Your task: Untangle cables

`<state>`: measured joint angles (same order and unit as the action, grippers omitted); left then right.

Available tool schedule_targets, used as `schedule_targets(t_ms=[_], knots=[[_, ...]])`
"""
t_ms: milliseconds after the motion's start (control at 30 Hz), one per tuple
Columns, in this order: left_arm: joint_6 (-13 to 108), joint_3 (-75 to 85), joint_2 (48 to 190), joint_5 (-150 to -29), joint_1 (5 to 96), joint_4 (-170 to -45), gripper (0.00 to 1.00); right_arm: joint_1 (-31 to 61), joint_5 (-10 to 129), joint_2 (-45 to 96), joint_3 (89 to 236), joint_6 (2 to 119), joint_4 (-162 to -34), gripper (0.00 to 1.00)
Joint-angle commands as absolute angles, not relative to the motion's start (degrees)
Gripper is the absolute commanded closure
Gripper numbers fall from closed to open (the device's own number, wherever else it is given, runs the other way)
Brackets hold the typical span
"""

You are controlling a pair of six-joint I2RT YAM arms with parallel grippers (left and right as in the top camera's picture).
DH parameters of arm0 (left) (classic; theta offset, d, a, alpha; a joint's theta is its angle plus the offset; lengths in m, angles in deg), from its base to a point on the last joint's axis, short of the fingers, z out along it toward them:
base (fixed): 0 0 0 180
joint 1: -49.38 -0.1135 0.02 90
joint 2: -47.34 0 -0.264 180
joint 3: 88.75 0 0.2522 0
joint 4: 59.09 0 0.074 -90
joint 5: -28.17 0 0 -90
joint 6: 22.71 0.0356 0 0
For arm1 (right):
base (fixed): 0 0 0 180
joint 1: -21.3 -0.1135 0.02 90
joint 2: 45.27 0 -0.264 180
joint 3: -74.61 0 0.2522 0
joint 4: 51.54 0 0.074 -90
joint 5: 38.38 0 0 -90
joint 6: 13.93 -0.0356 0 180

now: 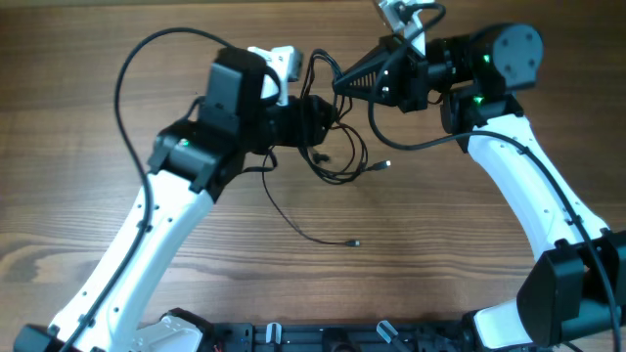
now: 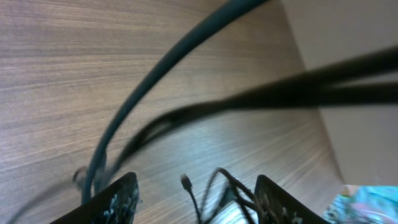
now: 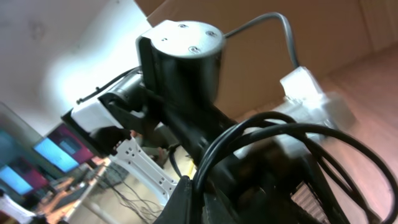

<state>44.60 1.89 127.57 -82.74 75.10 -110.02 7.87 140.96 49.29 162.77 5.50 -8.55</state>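
Both left claw and right claw crowd cables; table wide around.

Quick count: one wooden table. Two white arms at it, left arm and right arm, so two grippers as well, left gripper and right gripper. The left one shows two fingers. The cables are one knotted black bunch, and I honestly can't tell how many strands are in there. Loose plug ends on the wood: three, two near plug ends by the bunch and a far plug end further out.
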Motion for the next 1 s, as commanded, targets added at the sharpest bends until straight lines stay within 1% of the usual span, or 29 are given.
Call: schedule_targets(t_ms=[0,200,333,433,500,567,667,700,767,833,867,967], knots=[[47.59,2.68,130.26,-77.32,76.30,-108.38,0.38,7.63,144.57,49.16,163.46,-2.01,-2.78,0.96],[47.59,2.68,132.49,-74.39,76.28,-108.09,0.38,7.65,144.57,48.75,163.46,-1.93,-3.04,0.96],[47.55,2.68,132.42,-77.47,76.30,-110.06,0.39,7.91,144.57,48.75,163.46,-1.91,-3.04,0.96],[47.55,2.68,132.42,-77.41,76.28,-113.19,0.38,7.91,144.57,48.75,163.46,-1.93,-3.48,0.96],[47.31,2.68,132.42,-77.45,76.30,-113.86,0.38,7.91,144.55,48.75,163.46,-1.99,-3.50,0.96],[47.33,2.68,132.44,-78.94,76.30,-113.69,0.34,7.91,144.53,48.73,163.46,-2.10,-3.70,0.96],[47.39,2.68,132.49,-78.96,76.28,-113.34,0.34,7.89,144.53,48.70,163.46,-2.08,-5.08,0.96],[47.42,2.68,132.59,-77.15,76.28,-113.14,0.34,7.85,144.55,48.68,163.46,-2.10,-5.14,0.96],[47.59,2.68,133.23,-68.75,76.28,-112.75,0.34,7.58,144.55,48.16,163.46,-2.10,-5.16,0.96],[47.57,2.68,134.91,-59.51,76.08,-112.27,0.29,7.58,144.55,46.85,163.46,-2.08,-5.16,0.96],[47.59,2.68,136.03,-57.63,75.75,-111.85,0.27,7.58,144.55,45.95,163.46,-2.06,-5.16,0.96],[47.57,2.68,139.02,-57.23,74.16,-110.48,0.25,7.58,144.55,43.26,163.46,-2.08,-5.19,0.96]])
